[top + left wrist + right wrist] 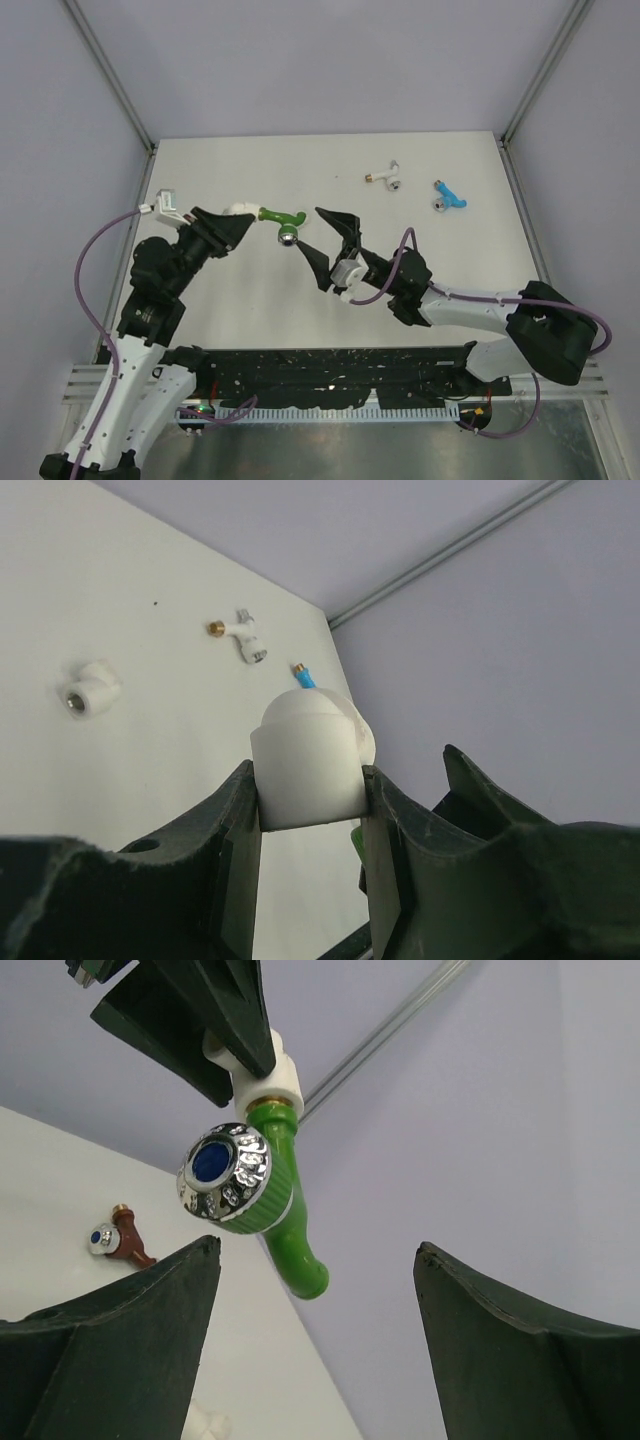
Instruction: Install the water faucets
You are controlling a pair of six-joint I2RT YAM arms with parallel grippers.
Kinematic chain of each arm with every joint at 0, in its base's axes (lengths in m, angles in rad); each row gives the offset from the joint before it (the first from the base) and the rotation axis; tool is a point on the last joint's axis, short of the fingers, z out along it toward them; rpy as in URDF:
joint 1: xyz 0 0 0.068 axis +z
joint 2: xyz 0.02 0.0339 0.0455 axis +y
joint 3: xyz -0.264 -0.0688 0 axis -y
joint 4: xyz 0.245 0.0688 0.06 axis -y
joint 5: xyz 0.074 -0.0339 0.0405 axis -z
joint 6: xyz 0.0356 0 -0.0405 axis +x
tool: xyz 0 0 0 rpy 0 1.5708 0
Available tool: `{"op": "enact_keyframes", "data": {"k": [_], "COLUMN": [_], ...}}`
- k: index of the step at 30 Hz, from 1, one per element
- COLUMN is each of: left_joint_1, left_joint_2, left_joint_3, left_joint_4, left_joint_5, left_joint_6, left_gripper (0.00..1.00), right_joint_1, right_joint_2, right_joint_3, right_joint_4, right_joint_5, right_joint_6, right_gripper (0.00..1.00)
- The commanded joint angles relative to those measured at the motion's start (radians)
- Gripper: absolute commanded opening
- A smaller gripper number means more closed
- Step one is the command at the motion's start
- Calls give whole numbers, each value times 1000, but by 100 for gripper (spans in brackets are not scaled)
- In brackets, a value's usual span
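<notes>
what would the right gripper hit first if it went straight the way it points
Most likely the green faucet, which hangs straight ahead of the open right gripper, between its fingers; how far is unclear.

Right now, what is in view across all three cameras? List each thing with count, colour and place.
green faucet: one, green with a silvery knob, off the table, joined to the white fitting
white fitting: one, white, clamped in the left tool
loose white fitting: one, white, lying on the table, seen only by the left wrist
white faucet: one, white, far part of the table, right of centre
blue faucet: one, blue, right of the white faucet
brown faucet: one, brown, on the table, seen only by the right wrist
table: one, white
left tool: one, black, shut on the white fitting
right tool: one, black, open, holding nothing, beside the green faucet
</notes>
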Motion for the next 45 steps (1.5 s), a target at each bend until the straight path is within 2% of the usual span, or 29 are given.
{"op": "enact_keyframes", "data": {"k": [1, 7, 12, 16, 20, 22, 24, 27, 29, 30, 32, 33, 34, 38, 41, 45], "left_joint_1": [5, 5, 5, 5, 3, 5, 5, 3, 5, 5, 3, 5, 3, 5, 3, 3], "left_joint_2": [4, 3, 11, 15, 8, -12, -34, -74, -97, -109, -129, -135, -143, -126, -92, -37], "left_joint_3": [68, 78, 88, 97, 91, 65, 16, -57, -114, -138, -198, -229, -267, -344, -352, -320], "left_joint_4": [23, 23, 32, 33, 52, 87, 205, 393, 508, 564, 703, 766, 840, 1137, 1292, 1377], "left_joint_5": [87, 119, 157, 177, 177, 177, 180, 202, 226, 235, 252, 260, 263, 306, 341, 415], "left_joint_6": [-61, -83, -90, -90, -49, -27, -6, 55, 118, 137, 169, 186, 193, 207, 213, 192], "left_gripper": [0, 0, 0, 0, 0, 0, 0, 0, 0, 0, 0, 0, 0, 0, 0, 0], "right_joint_1": [15, 23, 23, 23, 25, 23, 23, 12, -14, -33, -66, -93, -109, -175, -198, -213], "right_joint_2": [32, 79, 102, 85, 45, 16, -10, -41, -44, -44, -41, -38, -30, 9, 49, 94], "right_joint_3": [56, 102, 132, 158, 166, 187, 226, 276, 312, 318, 313, 313, 318, 350, 393, 421], "right_joint_4": [165, 132, 114, 37, -22, -104, -194, -331, -336, -320, -250, -201, -181, -98, -90, -119], "right_joint_5": [-15, -58, -77, -118, -149, -166, -169, -192, -233, -232, -215, -216, -218, -230, -277, -310], "right_joint_6": [-98, -87, -79, -64, 40, 106, 200, 409, 590, 669, 970, 1035, 1191, 1589, 1764, 1976], "right_gripper": [82, 79, 71, 57, 42, 34, 26, 14, 6, 6, 5, 5, 5, 5, 5, 6]}}
